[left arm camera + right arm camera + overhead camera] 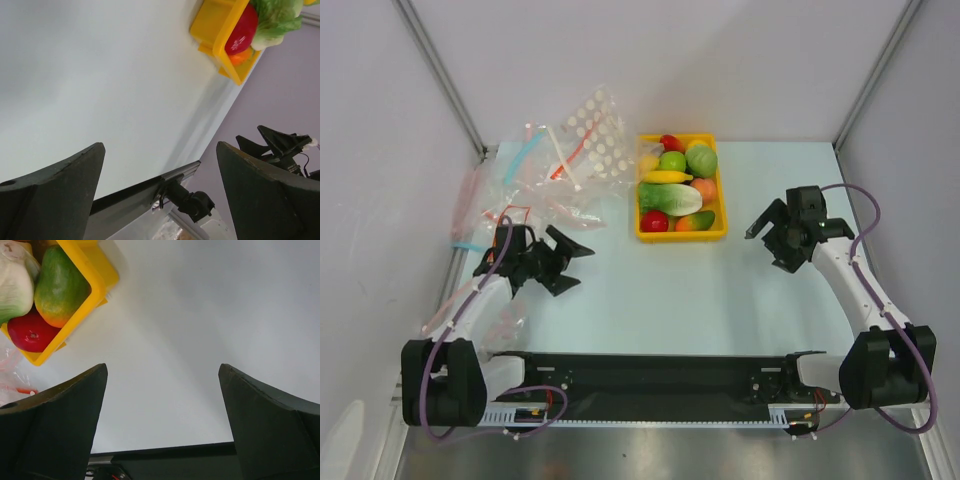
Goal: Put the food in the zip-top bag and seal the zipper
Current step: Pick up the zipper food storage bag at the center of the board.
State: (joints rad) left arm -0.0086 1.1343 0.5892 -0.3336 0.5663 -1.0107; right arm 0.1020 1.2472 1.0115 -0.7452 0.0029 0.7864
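The food lies in a yellow basket (642, 222) at the table's back middle: a green-and-white cabbage (670, 198), a green apple (672, 161) and a round red fruit (655, 221). The dotted zip-top bag (595, 135) lies at the back left among other bags; its zipper cannot be made out. My left gripper (570, 268) is open and empty, left of the basket. My right gripper (765, 222) is open and empty, right of the basket. The left wrist view shows the red fruit (242, 31) and cabbage (275, 20). The right wrist view shows the red fruit (30, 333).
Plain clear bags with blue and red strips (505, 190) lie heaped at the back left, and another bag (505, 322) lies by the left arm. The basket also holds a banana (666, 177), a mango (60, 287) and other toy produce. Walls enclose the table.
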